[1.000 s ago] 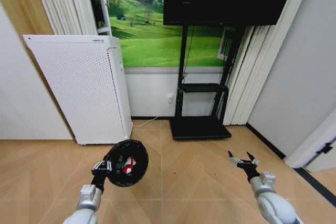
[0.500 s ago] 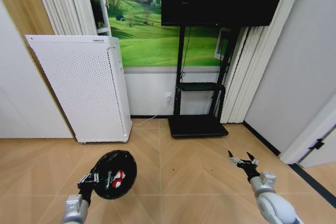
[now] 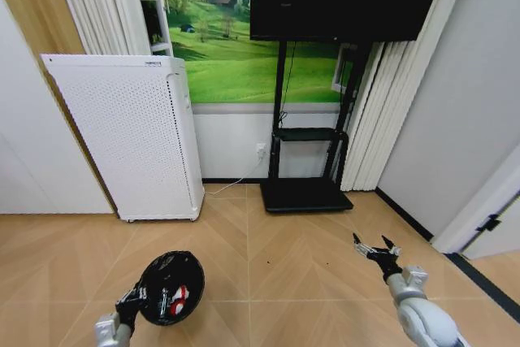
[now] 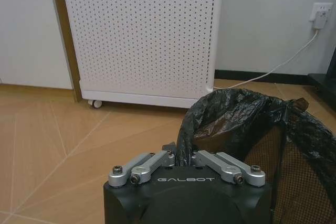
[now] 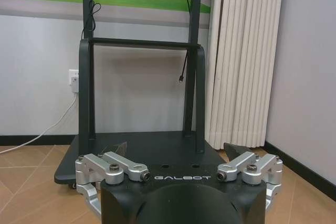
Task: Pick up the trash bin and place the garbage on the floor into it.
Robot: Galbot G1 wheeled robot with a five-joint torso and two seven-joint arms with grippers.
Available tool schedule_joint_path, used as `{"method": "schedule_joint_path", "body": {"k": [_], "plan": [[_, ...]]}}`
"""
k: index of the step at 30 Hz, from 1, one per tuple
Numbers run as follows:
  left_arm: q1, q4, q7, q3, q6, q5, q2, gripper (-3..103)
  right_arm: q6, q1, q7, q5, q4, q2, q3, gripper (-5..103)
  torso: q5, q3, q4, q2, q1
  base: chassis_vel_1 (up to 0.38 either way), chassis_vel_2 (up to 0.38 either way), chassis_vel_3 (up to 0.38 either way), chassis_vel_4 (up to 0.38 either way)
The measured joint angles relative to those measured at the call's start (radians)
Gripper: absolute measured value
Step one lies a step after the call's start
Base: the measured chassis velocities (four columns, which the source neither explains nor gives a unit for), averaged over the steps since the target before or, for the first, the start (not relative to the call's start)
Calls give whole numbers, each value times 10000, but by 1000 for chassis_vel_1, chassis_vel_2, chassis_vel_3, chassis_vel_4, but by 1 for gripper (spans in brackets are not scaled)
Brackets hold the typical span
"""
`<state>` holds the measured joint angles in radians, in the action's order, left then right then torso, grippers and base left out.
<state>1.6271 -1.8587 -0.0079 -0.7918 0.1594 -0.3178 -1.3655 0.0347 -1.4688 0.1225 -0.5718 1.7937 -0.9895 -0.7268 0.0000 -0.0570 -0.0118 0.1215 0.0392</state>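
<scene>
The floor point(image 3: 276, 266) is light wood laid in a herringbone pattern. A tall white perforated appliance point(image 3: 130, 136) stands on it by the wall on small wheels. Beside that, the black base point(image 3: 306, 197) of a TV stand rests flat on the boards.

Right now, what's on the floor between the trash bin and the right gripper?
Nothing: in the head view, only bare wooden floor lies between the trash bin, held by the left gripper, and the open right gripper.
</scene>
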Motion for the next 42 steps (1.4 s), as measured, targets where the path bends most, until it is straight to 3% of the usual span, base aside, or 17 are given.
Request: {"method": "schedule_joint_path", "body": {"k": [17,33,36,38,42], "plan": [[-346,1161,70,-294,-366,-126,21,3,0,0,0,0,0,0,0,100,-2,0,0,0,-1,0,0,0,0],[-599,814,493,-532,-505,-76,137,67,0,0,0,0,0,0,0,100,0,0,1,0,-1,0,0,0,0],[-636,702,494,-532,-506,-13,126,72,0,0,0,0,0,0,0,100,0,0,0,0,-1,0,0,0,0],[-664,457,494,-540,-606,202,105,83,0,-1,0,0,0,0,0,100,-1,0,0,-1,-1,0,0,0,0],[-685,43,463,-602,-816,213,129,93,0,0,0,0,0,0,0,100,-1,0,2,0,-1,0,0,0,0]]}}
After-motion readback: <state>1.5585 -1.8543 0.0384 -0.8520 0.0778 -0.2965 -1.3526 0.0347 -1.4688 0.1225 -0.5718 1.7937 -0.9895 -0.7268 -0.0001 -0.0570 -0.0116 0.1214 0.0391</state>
